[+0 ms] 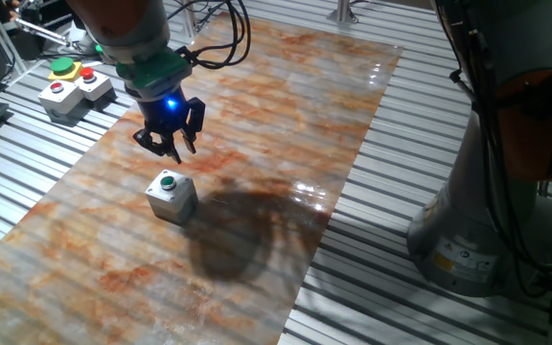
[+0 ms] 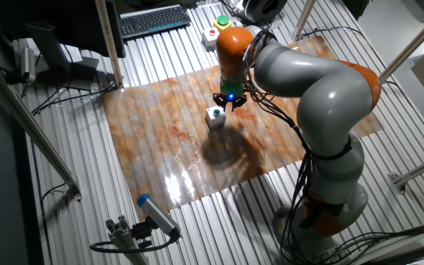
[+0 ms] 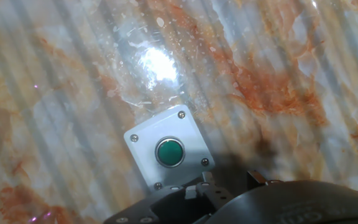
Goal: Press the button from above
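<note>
The button (image 1: 168, 180) is a small round green cap with a dark ring, on top of a light-grey square box (image 1: 174, 201) standing on the marbled board. My gripper (image 1: 168, 146) hangs a short way above it, a little toward the far side, with a blue light on the hand. The other fixed view shows the gripper (image 2: 227, 105) just beside and above the button (image 2: 216, 112). In the hand view the button (image 3: 169, 152) sits low in the middle, close to the dark gripper body (image 3: 216, 196) at the bottom edge. The first fixed view shows a small gap between the fingertips.
The marbled board (image 1: 276, 105) lies on a slatted metal table. Grey boxes with red buttons (image 1: 68, 91) and a green-and-yellow button (image 1: 63, 67) stand at the far left corner. A keyboard (image 2: 153, 18) lies beyond. The arm's base (image 1: 477, 230) stands to the right.
</note>
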